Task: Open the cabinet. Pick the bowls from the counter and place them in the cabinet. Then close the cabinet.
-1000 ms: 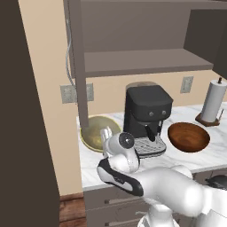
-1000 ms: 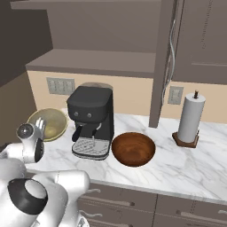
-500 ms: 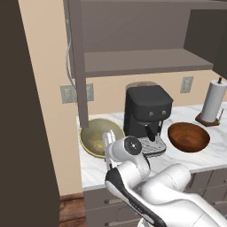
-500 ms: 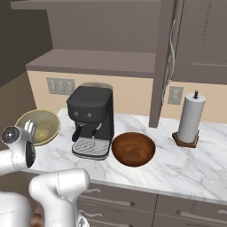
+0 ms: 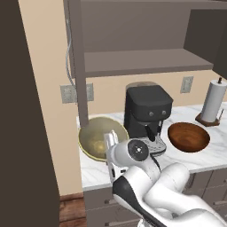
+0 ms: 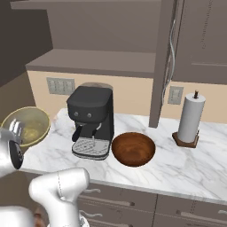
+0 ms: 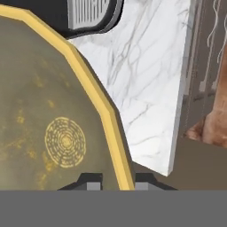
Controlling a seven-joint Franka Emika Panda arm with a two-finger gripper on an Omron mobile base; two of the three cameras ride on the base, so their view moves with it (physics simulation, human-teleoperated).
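My gripper (image 7: 116, 184) is shut on the rim of the pale olive-yellow bowl (image 7: 44, 111); the yellow rim runs between the two fingertips. The bowl (image 5: 98, 141) hangs tilted over the left end of the counter (image 5: 208, 157), its inside turned toward the base. The same bowl (image 6: 27, 126) shows at the left edge of the right base view, with a white finger (image 6: 15, 128) on its rim. The reddish-brown bowl (image 6: 133, 148) sits upright on the counter (image 6: 186, 170), right of the coffee machine. The cabinet (image 5: 142, 62) above stands open, its shelf (image 6: 88, 60) bare.
A black coffee machine (image 5: 148, 111) stands between the two bowls. A paper towel roll (image 6: 189, 119) stands at the far right. An open cabinet door (image 5: 26, 115) hangs close on the left, another door edge (image 6: 162, 66) right of the shelf. Grey drawers (image 6: 133, 204) lie below.
The olive-yellow bowl in my grip has tipped up further and drifted left, toward the counter's left end. The arm has swung with it; the brown bowl has not moved.
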